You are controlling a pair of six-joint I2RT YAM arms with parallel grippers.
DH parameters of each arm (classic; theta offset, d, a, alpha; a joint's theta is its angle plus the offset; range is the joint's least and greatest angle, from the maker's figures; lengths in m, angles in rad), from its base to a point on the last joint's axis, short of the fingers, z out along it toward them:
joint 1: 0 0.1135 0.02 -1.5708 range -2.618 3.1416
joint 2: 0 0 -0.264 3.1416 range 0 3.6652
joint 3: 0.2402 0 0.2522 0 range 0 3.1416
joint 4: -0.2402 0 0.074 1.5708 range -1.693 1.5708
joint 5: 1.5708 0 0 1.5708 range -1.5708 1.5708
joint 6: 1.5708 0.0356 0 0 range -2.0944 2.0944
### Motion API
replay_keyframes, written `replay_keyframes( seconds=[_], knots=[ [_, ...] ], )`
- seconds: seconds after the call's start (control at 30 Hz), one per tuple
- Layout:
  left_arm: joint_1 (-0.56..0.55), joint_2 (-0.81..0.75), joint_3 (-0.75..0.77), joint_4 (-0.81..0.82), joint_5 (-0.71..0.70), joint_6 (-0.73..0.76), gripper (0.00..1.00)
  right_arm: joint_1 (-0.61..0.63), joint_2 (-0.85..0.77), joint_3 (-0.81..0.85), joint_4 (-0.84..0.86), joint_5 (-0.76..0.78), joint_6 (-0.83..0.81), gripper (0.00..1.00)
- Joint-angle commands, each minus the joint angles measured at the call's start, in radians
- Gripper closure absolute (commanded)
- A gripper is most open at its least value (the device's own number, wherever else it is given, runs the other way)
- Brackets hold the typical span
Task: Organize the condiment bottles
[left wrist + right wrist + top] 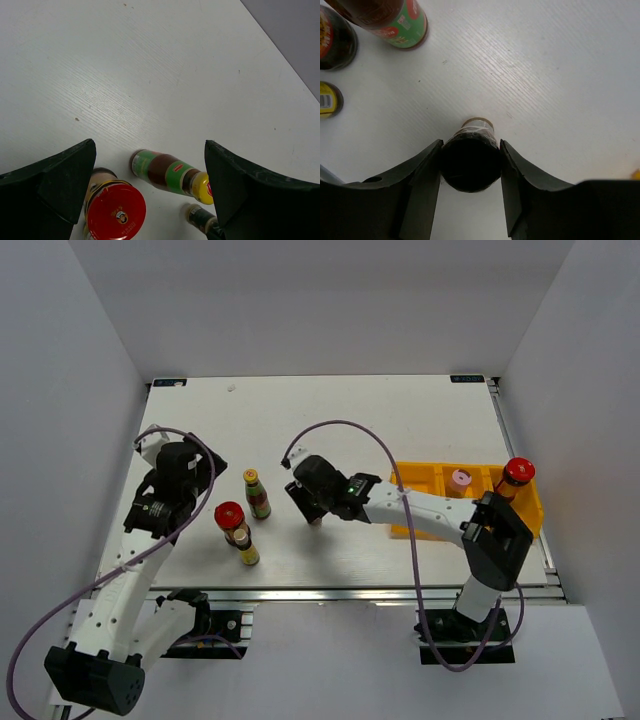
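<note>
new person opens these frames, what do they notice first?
The right gripper, shut on a small black-capped bottle at mid-table. Next, the yellow tray at the right edge, with a pink-capped bottle and a red-capped jar in it. The left gripper hangs open above a cluster of three bottles on the left.

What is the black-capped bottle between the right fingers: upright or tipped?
Upright: the right wrist view looks down on the black-capped bottle, its base on the table, with the fingers against both sides.
</note>
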State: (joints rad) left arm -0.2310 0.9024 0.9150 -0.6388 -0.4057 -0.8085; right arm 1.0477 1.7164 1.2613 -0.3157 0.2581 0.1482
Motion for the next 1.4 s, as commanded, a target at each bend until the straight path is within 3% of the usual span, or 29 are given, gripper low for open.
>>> replay_keyframes(
  seconds=[0.0,0.2,0.4,0.53,0.8,1.37],
  knots=[
    [0.002,-0.046,0.024,0.002,0.024,0.008,0.02,-0.014,-0.150,-0.009,-0.014,0.070,0.021,0.79],
    [0.004,-0.014,-0.004,0.074,0.091,0.038,0.02,-0.150,-0.420,-0.126,-0.065,0.128,0.057,0.79],
    [0.004,0.046,0.004,0.097,0.099,0.057,0.02,-0.429,-0.687,-0.244,-0.180,0.211,0.165,0.78],
    [0.002,0.081,0.010,0.145,0.122,0.080,0.02,-0.534,-0.791,-0.258,-0.298,0.285,0.220,0.78],
    [0.004,0.153,0.015,0.226,0.189,0.107,0.02,-0.732,-0.765,-0.286,-0.390,0.305,0.271,0.77],
    [0.002,0.214,0.033,0.229,0.168,0.137,0.02,-0.933,-0.549,-0.411,-0.209,0.124,0.222,0.72]
  ],
)
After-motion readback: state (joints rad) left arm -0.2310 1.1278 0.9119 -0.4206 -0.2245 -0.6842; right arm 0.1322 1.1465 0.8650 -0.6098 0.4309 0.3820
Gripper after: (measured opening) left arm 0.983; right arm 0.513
